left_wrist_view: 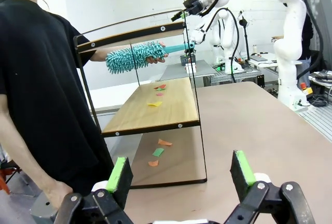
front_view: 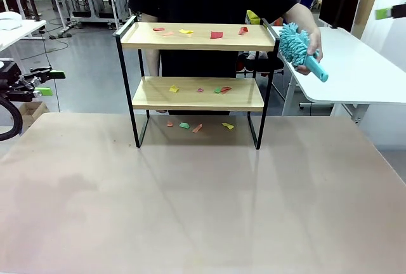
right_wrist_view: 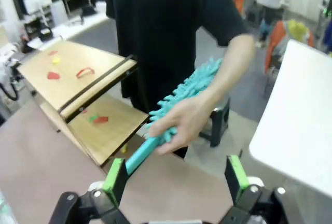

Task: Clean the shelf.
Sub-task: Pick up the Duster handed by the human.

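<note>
The shelf [front_view: 196,44] stood at 12 o'clock on the far half of the table [front_view: 203,210], its two boards level and its long side facing the robot. Coloured paper scraps [front_view: 217,35] lay scattered on the top board, with more on the lower board [front_view: 174,89] and on the table under it [front_view: 184,125]. In the left wrist view the shelf [left_wrist_view: 150,115] showed end-on, scraps on its lower board and on the table below.

A person stood behind the shelf. Their hand [front_view: 312,51] held a teal duster [front_view: 292,40] at 3 o'clock from the top board, just beside the side rail, its fluffy head toward the shelf and clear of the boards. In the right wrist view the hand [right_wrist_view: 181,123] gripped the duster [right_wrist_view: 192,86] by the lower end of its fluffy head, with the shelf [right_wrist_view: 36,66] at 10 o'clock.

The left gripper [front_view: 54,82] hung off the table's edge at 9 o'clock from the shelf, well apart from it, fingers [left_wrist_view: 120,171] spread wide and holding nothing. The right gripper [front_view: 388,13] sat high at 2 o'clock, just short of the duster, its fingers [right_wrist_view: 234,175] likewise wide and holding nothing.
</note>
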`<state>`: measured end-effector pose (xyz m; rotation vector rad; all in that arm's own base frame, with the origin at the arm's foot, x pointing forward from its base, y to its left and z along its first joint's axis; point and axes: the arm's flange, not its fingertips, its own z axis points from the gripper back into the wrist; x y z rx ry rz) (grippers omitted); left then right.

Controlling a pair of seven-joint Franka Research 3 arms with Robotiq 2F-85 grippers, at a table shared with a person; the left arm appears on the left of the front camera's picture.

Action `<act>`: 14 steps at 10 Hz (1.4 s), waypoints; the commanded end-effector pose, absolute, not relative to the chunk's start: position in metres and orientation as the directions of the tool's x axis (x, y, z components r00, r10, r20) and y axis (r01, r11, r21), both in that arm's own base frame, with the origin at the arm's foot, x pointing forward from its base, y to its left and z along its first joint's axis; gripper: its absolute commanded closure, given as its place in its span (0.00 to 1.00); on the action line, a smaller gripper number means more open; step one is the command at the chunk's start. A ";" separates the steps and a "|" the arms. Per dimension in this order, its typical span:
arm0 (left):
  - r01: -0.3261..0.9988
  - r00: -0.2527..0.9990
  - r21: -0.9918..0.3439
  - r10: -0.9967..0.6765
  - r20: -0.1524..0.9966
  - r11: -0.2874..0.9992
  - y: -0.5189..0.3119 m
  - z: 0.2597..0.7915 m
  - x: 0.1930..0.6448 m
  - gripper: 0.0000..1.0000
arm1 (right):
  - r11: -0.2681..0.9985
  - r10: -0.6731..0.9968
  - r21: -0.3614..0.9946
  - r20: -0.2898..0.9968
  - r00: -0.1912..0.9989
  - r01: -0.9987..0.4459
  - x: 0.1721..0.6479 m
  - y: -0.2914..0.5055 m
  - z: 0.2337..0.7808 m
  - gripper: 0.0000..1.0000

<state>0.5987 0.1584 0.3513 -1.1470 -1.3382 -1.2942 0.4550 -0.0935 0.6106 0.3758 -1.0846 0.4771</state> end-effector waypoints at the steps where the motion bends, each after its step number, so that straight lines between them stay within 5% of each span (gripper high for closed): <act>1: 0.988 -0.155 0.155 0.018 0.988 0.007 0.159 0.353 0.598 0.00 | 0.851 0.212 0.100 0.832 0.513 -0.515 0.433 -0.055 0.617 0.00; 6: 0.988 -0.155 0.155 0.018 0.988 0.007 0.159 0.353 0.598 0.00 | 0.844 0.199 0.073 0.877 0.438 -0.531 0.444 -0.068 0.611 0.00; 14: 0.988 -0.155 0.155 0.018 0.988 0.007 0.159 0.353 0.598 0.00 | 0.928 0.285 0.003 0.637 0.717 -0.372 0.430 0.034 0.584 0.00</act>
